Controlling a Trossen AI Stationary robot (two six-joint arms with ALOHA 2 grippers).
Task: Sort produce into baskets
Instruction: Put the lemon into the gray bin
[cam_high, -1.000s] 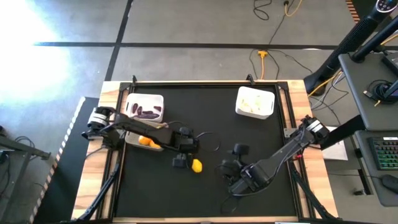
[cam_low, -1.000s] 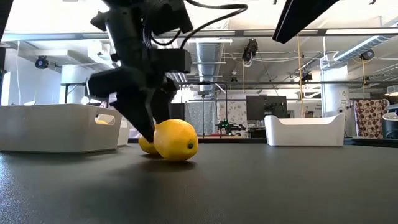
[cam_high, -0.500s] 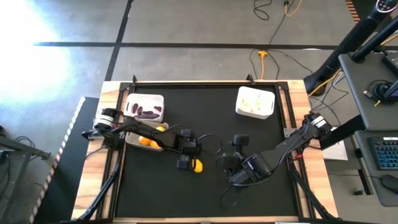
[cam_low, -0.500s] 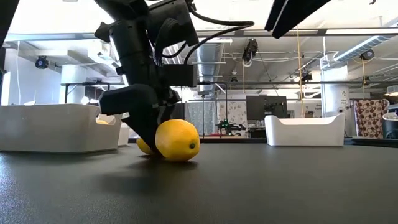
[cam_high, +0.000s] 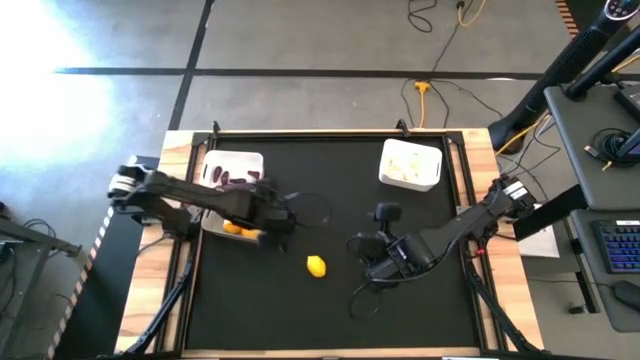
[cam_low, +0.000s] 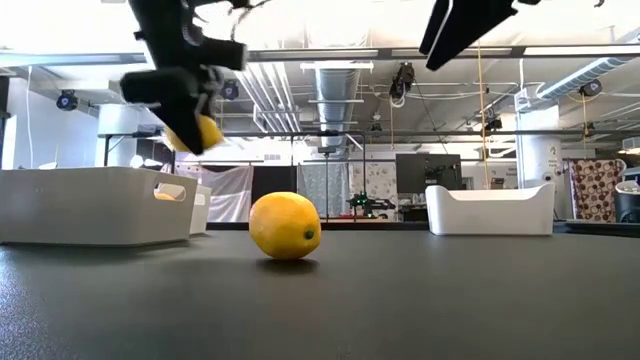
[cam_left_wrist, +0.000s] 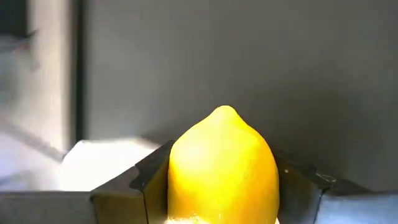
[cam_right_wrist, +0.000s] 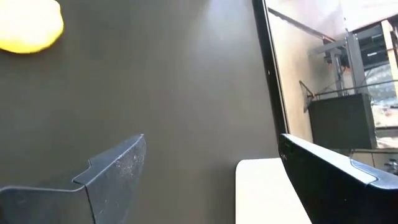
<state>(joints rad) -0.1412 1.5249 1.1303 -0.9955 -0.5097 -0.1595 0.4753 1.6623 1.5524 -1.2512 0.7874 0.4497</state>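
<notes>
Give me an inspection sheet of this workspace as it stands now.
Surface: black mat on a wood-edged table.
Job's things: one lemon loose mid-mat; another lemon held aloft; lemon basket at left; purple-piece basket behind it; garlic basket at far right.
Clutter: nothing seen.
Grippers: left hand shut on the held lemon, raised by the lemon basket; right hand open, empty, over the mat right of centre.
Cables: orange lead on the floor.
Surroundings: concrete floor, desk with keyboard at right.

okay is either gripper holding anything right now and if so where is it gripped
The left gripper holds a lemon, its fingers pressing the lemon's two sides. The right gripper is open and empty.
</notes>
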